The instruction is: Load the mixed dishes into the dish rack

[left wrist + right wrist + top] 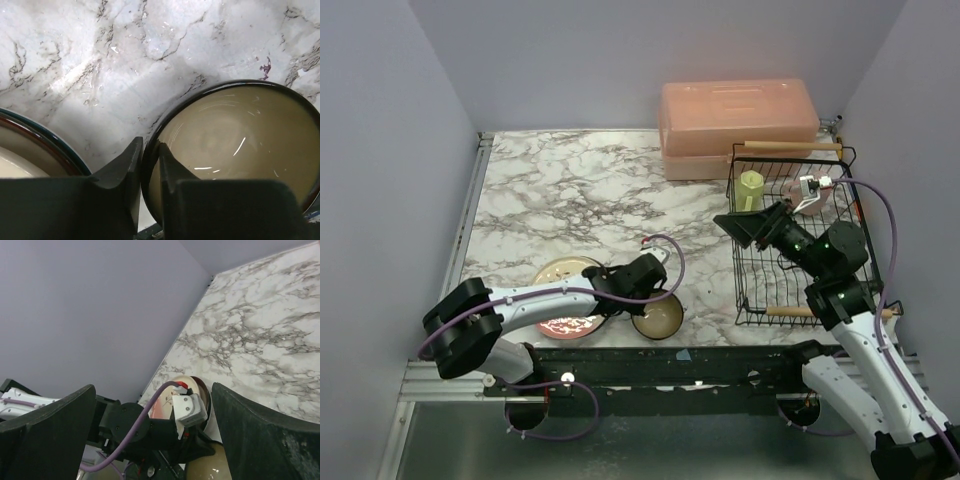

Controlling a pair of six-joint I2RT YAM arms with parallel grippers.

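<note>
Your left gripper (149, 147) is nearly closed, pinching the bowl (235, 140) by its rim, one finger inside, one outside. The bowl sits on the table (570, 190), well left of the rack (738, 270). It looks glazed, heavy, slippery and breakable; grip the rim deep. Your right gripper (752, 226) hovers wide open over the rack.

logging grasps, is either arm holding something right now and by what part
The left gripper pinches the bowl by its rim, one finger inside. The right gripper holds nothing.
</note>
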